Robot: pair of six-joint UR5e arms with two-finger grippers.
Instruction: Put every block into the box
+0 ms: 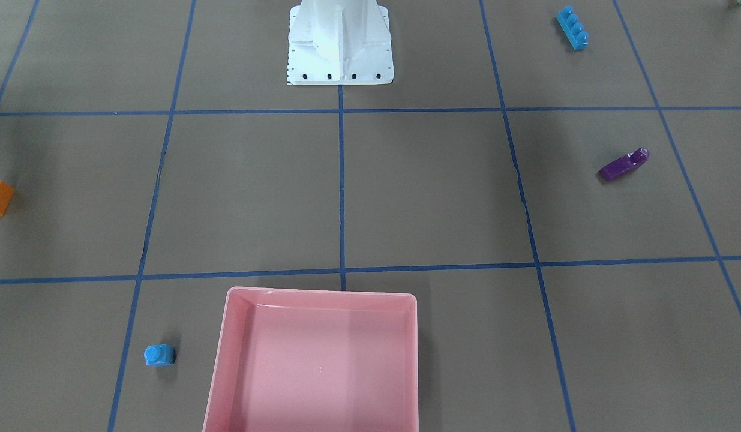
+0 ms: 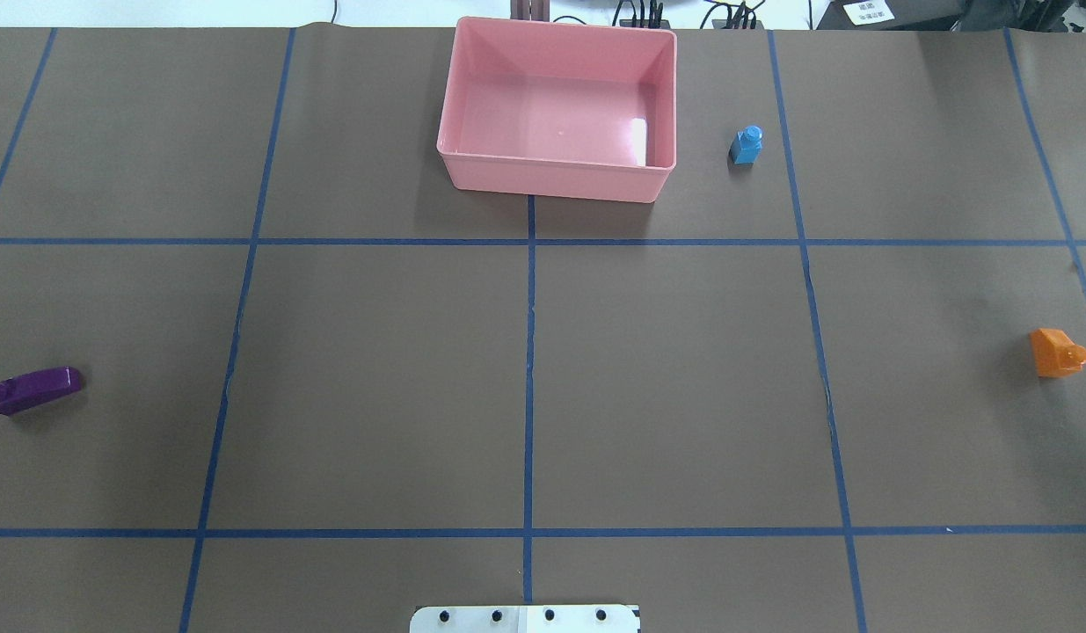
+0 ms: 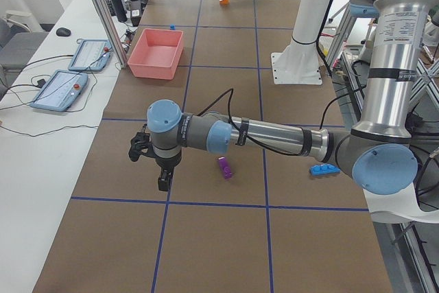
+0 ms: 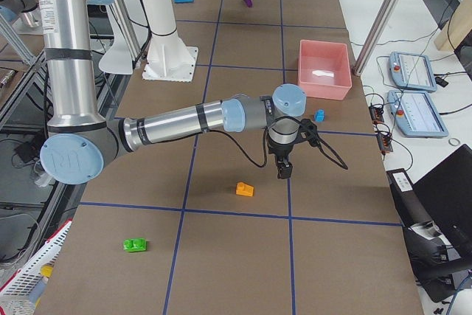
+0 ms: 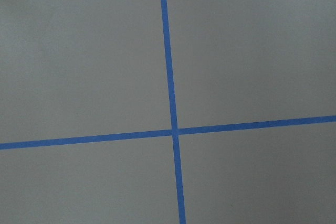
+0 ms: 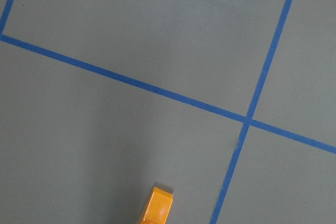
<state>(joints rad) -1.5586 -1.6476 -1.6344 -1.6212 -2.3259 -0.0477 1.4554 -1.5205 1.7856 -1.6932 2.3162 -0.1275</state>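
The pink box [image 2: 551,180] is smooth, glossy plastic; the purple wedge [image 2: 32,389] and orange sloped piece [image 2: 1057,353] shine likewise. The bench [image 2: 375,378] is covered in matt brown paper [image 2: 683,396], crossed by blue tape [image 2: 529,369].

5 blocks [image 2: 747,146]: 2 blue [image 1: 159,354] [image 1: 572,27]; purple [image 1: 623,165], orange [image 2: 1058,353], green [image 4: 135,244] 1 ea; 1 box [image 1: 322,294]; 2 arms [image 3: 274,138] [image 4: 177,122]

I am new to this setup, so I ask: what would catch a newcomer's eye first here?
The empty pink box at the far edge of the table stands out first. Scattered around it lie a purple wedge far left, an orange sloped piece far right, and a blue cube near the box.
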